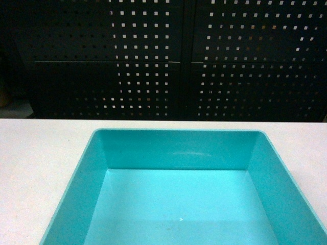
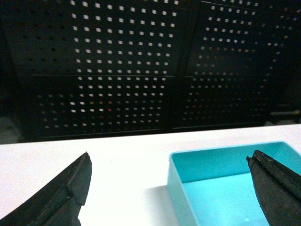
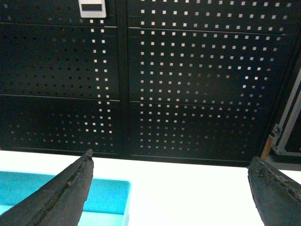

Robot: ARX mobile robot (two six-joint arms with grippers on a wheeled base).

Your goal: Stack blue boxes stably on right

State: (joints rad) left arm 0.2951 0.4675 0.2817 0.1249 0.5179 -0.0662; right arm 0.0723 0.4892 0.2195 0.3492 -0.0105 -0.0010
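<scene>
The light turquoise glossy plastic tub (image 1: 179, 153) sits on the white table (image 1: 41, 153); left claw (image 2: 169, 188) and right claw (image 3: 169, 188) are both spread wide, holding nothing.

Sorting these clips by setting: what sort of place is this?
Probably a lab or workshop. A plain white table stands before dark perforated metal cabinet panels, with a turquoise plastic bin on it and a metal frame at the right edge.

- The turquoise tub (image 1: 179, 153) was the one blue box in view: glossy, smooth-walled, rectangular, with walls flaring outward to the rim.
- It sat upright and open-topped on the white table, its inside bare.
- Its near edge ran out of the head view's bottom.
</scene>
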